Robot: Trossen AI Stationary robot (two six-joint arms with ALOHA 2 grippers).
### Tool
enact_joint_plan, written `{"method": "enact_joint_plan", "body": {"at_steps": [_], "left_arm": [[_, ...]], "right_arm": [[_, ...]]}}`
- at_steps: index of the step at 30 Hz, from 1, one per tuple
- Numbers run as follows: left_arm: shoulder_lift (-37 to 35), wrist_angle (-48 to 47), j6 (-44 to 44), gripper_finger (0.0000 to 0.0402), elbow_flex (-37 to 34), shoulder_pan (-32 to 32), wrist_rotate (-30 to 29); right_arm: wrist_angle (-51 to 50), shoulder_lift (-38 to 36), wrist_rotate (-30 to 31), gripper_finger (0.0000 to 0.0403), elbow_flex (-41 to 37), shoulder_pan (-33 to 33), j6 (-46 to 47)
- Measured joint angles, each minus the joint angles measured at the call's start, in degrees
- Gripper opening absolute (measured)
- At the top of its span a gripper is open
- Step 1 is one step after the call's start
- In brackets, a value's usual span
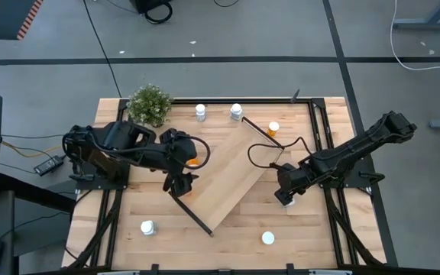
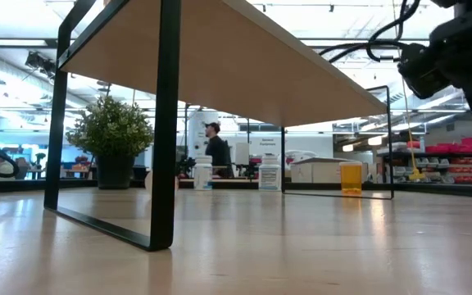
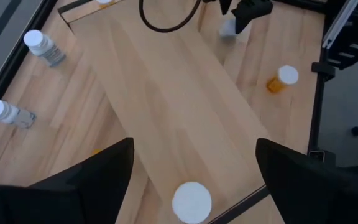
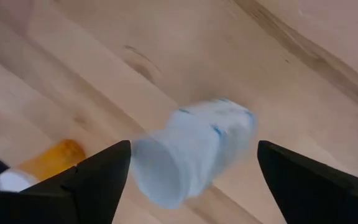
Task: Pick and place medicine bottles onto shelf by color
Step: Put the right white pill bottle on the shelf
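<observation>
Leftmost in the high view, a small green potted plant [image 1: 150,105] at the far edge of the wooden tabletop [image 1: 319,237]; just in front of it, the dark left arm reaching inward, its left gripper [image 1: 180,182] hovering over the near-left end of the long light-wood shelf board with black metal rails [image 1: 228,172], which lies diagonally across the table; left fingers [image 3: 98,171] spread wide in the left wrist view, gripping nothing, with a white round cap [image 3: 192,201] showing between and below them on the board; an orange bottle [image 1: 194,162] half hidden under the arm beside the board; a white-capped bottle [image 1: 147,227] standing alone near the front left; two white-bodied bottles [image 1: 200,111] and [image 1: 237,112] upright along the far edge; an orange translucent bottle with white cap [image 1: 273,128] just past the shelf's far end; another white-capped bottle [image 1: 268,238] near the front, right of centre; further right, the right gripper [image 1: 287,197] low over the table off the shelf's right side; in the right wrist view, right fingers [image 4: 98,174] parted wide around a tilted white-bodied bottle with blue label marks [image 4: 194,149], blurred, not clamped as far as visible; an orange bottle standing upright nearby.
</observation>
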Motion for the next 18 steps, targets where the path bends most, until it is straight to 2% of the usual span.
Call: {"method": "enact_joint_plan", "body": {"at_steps": [9, 18], "left_arm": [[0.0, -0.83, -1.26, 0.0343, 0.0, 0.03, -0.02], [0.0, -1.16, -2.23, 0.0343, 0.0, -0.26, -0.03]], "right_arm": [[-1.56, -0.04, 1.25, 0.0358, 0.09, -0.02, -0.21], [-2.41, -0.04, -0.94, 0.0358, 0.11, 1.46, -2.47]]}}
